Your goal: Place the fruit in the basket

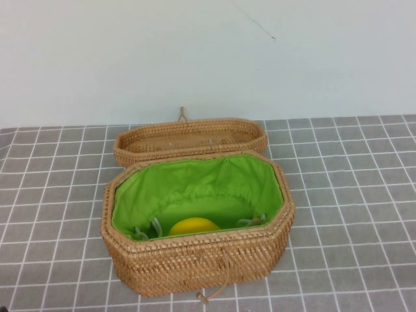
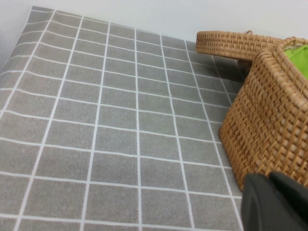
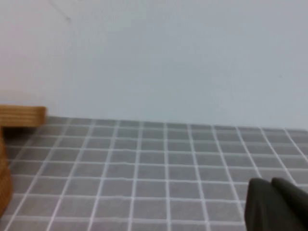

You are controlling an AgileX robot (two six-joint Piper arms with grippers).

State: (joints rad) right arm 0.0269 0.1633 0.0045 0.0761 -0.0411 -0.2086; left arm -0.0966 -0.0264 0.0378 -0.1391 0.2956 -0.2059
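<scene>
The yellow fruit [image 1: 193, 225] lies on the green lining inside the wicker basket [image 1: 195, 260], near its front wall, partly hidden by the rim. The basket stands in the middle of the checked grey cloth. Neither gripper shows in the high view. My left gripper [image 2: 270, 180] is shut and empty, low beside the basket's outer wall [image 2: 269, 120]. My right gripper [image 3: 270, 184] is shut and empty, over bare cloth away from the basket, whose edge [image 3: 4, 183] shows at the side of the right wrist view.
The shallow wicker lid [image 1: 190, 138] lies just behind the basket, touching its back rim; it also shows in the left wrist view [image 2: 231, 43] and the right wrist view [image 3: 21, 116]. A pale wall stands behind the table. Grey checked cloth [image 1: 351, 195] lies on both sides.
</scene>
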